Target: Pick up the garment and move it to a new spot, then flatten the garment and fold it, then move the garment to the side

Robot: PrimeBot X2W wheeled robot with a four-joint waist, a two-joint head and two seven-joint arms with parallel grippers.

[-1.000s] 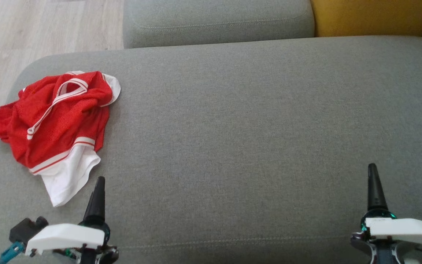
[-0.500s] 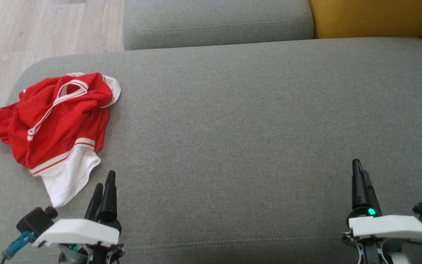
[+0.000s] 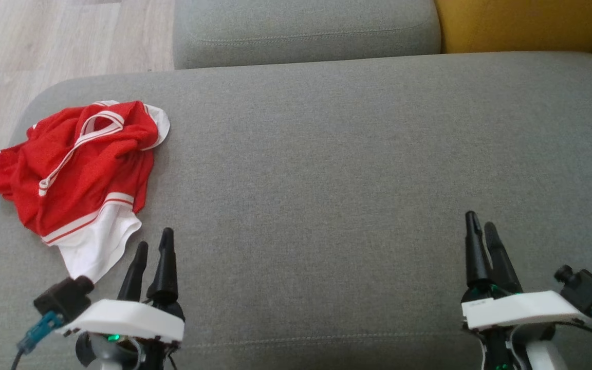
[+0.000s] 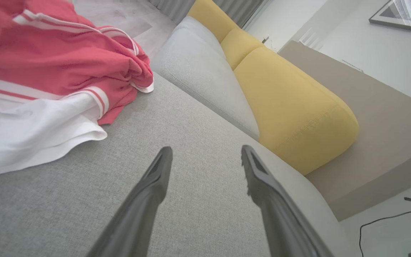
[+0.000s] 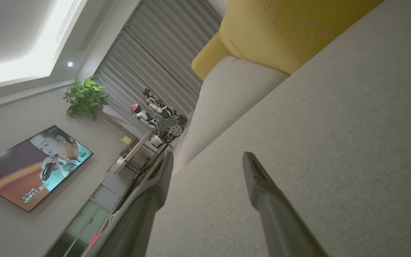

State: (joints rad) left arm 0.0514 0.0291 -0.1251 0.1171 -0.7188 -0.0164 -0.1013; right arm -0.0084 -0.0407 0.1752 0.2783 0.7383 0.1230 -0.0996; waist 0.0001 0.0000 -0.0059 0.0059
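1. Garment [image 3: 77, 169]: red mesh with white trim, crumpled in a heap on the left end of the grey sofa seat [image 3: 327, 180], close to the seat's left edge. It isn't flattened or folded, so my read is the task is at step one.
2. Left gripper [image 3: 154, 238]: fingers spread wide with nothing between them, over bare seat fabric near the front edge.
3. Right gripper [image 3: 480, 220]: also spread wide and empty, over the near right of the seat, well apart from the garment.
4. Key relation: the garment lies ahead and to the left of the left gripper. Its white hem [image 3: 95, 246] is the closest part, near the fingertips but not touching. The left wrist view agrees: the cloth sits up and left of the fingers, with none between them.
5. The heap's long axis runs roughly near-to-far, and the hem is the near end.
6. Judgement: the left arm is clearly nearer and should take the pick. It needs to shift left and forward, then come down on the hem or the red bulk behind it.
7. Risk: the mesh is bunched, so a pinch may catch only one layer.
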